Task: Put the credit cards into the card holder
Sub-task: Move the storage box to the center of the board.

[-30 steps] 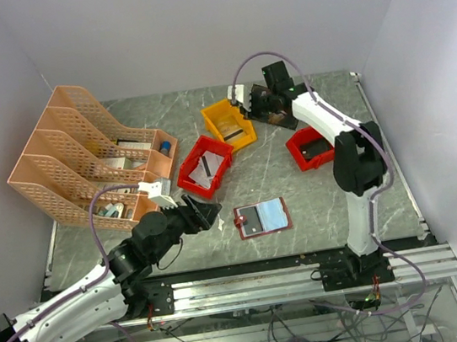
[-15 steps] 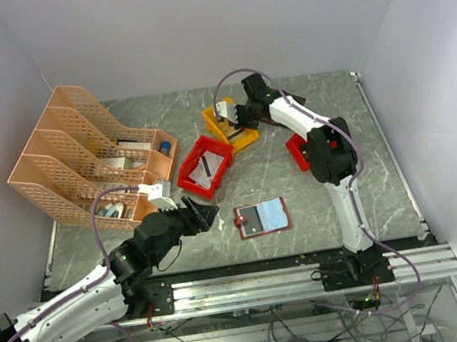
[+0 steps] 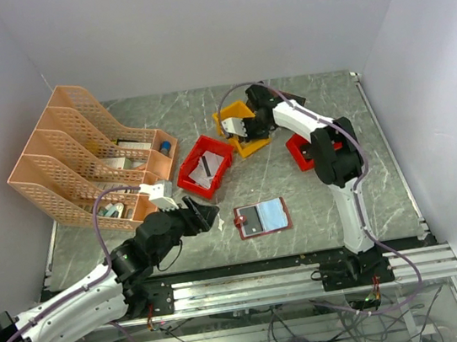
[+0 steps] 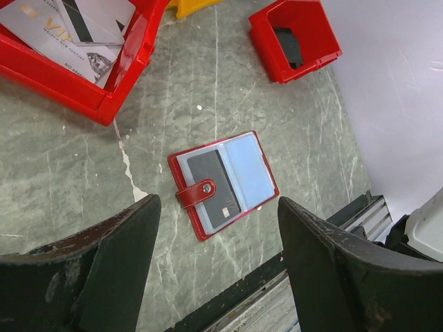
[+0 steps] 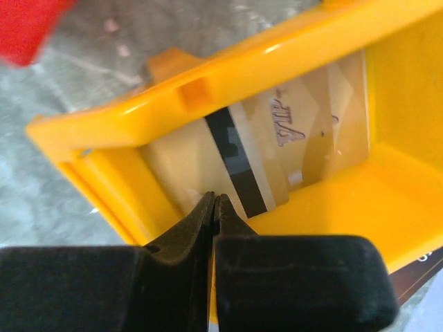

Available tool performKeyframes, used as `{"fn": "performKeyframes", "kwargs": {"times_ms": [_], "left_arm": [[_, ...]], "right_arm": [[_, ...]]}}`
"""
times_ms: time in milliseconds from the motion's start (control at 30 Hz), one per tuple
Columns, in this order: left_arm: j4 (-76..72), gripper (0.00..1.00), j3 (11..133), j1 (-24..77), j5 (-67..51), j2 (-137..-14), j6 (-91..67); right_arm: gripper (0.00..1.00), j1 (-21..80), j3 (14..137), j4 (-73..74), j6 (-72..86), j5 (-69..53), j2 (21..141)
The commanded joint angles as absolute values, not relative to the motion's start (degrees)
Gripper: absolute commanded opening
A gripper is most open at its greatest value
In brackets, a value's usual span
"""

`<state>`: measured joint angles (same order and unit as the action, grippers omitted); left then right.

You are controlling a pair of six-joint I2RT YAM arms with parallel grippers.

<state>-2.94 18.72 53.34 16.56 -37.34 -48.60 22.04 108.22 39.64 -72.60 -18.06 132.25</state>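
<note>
The card holder lies open on the table, dark red with a snap tab, a dark card in its left pocket and a pale blue empty pocket on the right. In the left wrist view it lies in front of my open, empty left gripper, which hovers to the left of it. Pale credit cards lie in a red bin. My right gripper is shut, its tips down inside a yellow bin beside a pale card with a black stripe. I see nothing held between them.
Orange mesh file racks stand at the left. A small red bin with a dark item sits behind the right arm; it also shows in the left wrist view. The table's front rail runs just below the card holder.
My right arm came a little forward from the back of the table and lowered its gripper into the yellow bin, which has shifted slightly. The left arm has hardly moved.
</note>
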Motion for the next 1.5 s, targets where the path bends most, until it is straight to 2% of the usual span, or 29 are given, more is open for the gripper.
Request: {"fn": "performKeyframes", "kwargs": {"times_ms": [0, 433, 767, 967, 1133, 1467], "left_arm": [[-2.8, 0.79, 19.2, 52.9, 16.5, -37.6, -48.0], [-7.7, 0.79, 17.9, 53.0, 13.7, -39.7, -49.5], [-18.0, 0.7, 14.4, 53.1, 11.5, -43.6, -53.4], [-23.9, 0.61, 11.9, 53.1, 12.0, -45.7, -56.6], [-25.9, 0.51, 13.1, 54.7, 13.7, -50.0, -57.0], [-25.2, 0.47, 21.9, 61.6, 21.6, -65.4, -57.2]], "right_arm": [[0.0, 21.7, 103.2, 44.2, -75.8, -18.5, 126.7], [0.0, 23.8, 79.7, 41.6, -73.9, -24.5, 111.9], [0.0, 30.8, 74.2, 39.6, -58.5, -29.8, 106.5], [0.0, 30.4, 78.6, 41.2, -49.3, -32.5, 106.3], [0.13, 25.9, 86.2, 47.7, -46.4, -34.8, 109.5], [0.42, 24.6, 87.8, 51.2, -44.3, -33.4, 112.8]]}}
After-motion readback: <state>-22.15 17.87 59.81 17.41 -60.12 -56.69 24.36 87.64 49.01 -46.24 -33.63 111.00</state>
